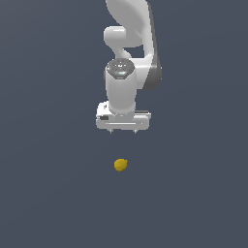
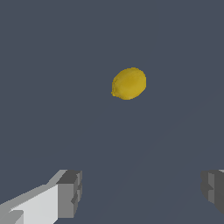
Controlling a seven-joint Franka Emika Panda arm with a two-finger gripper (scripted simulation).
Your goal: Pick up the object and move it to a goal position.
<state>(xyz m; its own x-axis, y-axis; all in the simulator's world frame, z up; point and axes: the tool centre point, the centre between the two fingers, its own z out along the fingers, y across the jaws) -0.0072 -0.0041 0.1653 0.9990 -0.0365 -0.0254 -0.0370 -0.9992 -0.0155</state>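
Observation:
The object is a small yellow lemon-like ovoid (image 1: 120, 165) lying on the dark grey floor, a little nearer the camera than the arm in the exterior view. It also shows in the wrist view (image 2: 128, 83), with its pointed end toward one side. My white gripper (image 1: 123, 131) hangs above the floor, apart from the lemon and not touching it. Its two fingers (image 2: 70, 192) stand wide apart with nothing between them, so it is open and empty.
The flat dark grey floor (image 1: 48, 193) spreads all around. The white arm (image 1: 131, 43) rises behind the gripper toward the top of the exterior view. No goal marker shows.

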